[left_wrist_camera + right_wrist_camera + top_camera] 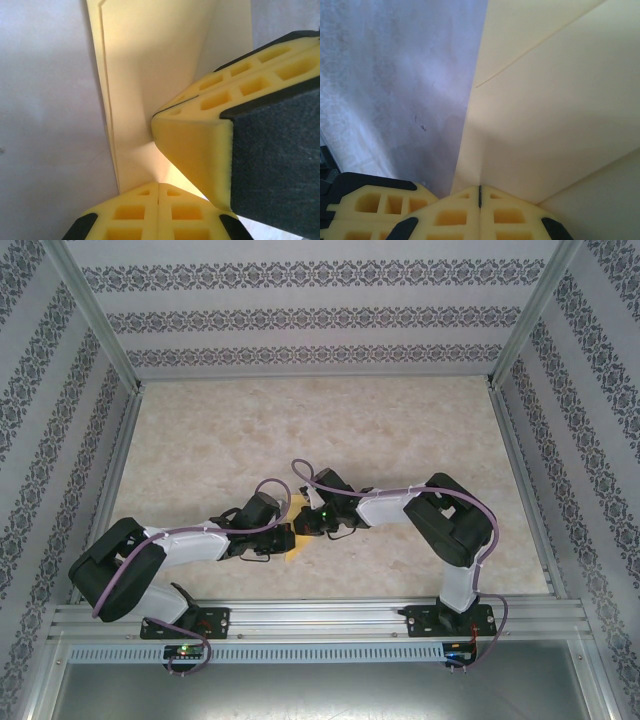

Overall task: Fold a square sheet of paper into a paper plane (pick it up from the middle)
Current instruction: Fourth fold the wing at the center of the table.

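Yellow paper (150,75), creased, pinched by L end effector (158,187) & R end effector (480,190).

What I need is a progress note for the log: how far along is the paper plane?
Done: the paper already carries folds, a doubled edge in the left wrist view, a crease line in the right. In hand: the left claw and right claw, both closed, meet on it. Left: it does not look like a pointed dart yet, so more folding probably remains.

No legible txt, labels (nor nos.)
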`<state>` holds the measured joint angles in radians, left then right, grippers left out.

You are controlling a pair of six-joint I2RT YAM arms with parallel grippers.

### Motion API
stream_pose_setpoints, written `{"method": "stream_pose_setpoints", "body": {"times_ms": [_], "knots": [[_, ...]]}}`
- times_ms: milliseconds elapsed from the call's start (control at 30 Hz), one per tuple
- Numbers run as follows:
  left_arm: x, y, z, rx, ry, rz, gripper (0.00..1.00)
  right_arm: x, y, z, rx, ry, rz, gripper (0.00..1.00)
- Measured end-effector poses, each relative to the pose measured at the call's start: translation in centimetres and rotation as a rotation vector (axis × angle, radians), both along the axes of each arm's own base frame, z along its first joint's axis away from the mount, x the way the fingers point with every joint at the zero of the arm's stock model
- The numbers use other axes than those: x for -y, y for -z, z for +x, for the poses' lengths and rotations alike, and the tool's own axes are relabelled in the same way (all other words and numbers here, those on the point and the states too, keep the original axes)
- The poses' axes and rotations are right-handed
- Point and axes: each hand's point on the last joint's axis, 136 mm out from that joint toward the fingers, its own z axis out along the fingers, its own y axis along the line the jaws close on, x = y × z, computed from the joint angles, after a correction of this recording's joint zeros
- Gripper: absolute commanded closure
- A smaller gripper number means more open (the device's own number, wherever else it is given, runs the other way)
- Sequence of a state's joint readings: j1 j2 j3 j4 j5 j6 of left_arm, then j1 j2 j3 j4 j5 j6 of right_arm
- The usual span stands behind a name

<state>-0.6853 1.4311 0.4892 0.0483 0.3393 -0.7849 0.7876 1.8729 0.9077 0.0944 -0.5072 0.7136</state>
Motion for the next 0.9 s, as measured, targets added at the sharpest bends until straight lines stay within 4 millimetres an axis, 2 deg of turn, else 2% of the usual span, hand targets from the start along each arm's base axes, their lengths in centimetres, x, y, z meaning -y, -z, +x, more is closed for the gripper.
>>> {"method": "stream_pose_setpoints", "body": {"times_ms": [300,633,900], "knots": [[0.0,0.0,0.0,0.001,0.000,-0.001,0.98,0.6,0.0,0.8,-0.022,0.011,0.019,0.93],[0.2,0.0,0.3,0.010,-0.001,-0.008,0.98,1.8,-0.1,5.0,-0.035,0.093,0.034,0.91],[0.3,0.0,0.4,0.014,-0.001,-0.011,0.97,2.2,-0.1,6.7,-0.056,0.117,0.046,0.90]]}}
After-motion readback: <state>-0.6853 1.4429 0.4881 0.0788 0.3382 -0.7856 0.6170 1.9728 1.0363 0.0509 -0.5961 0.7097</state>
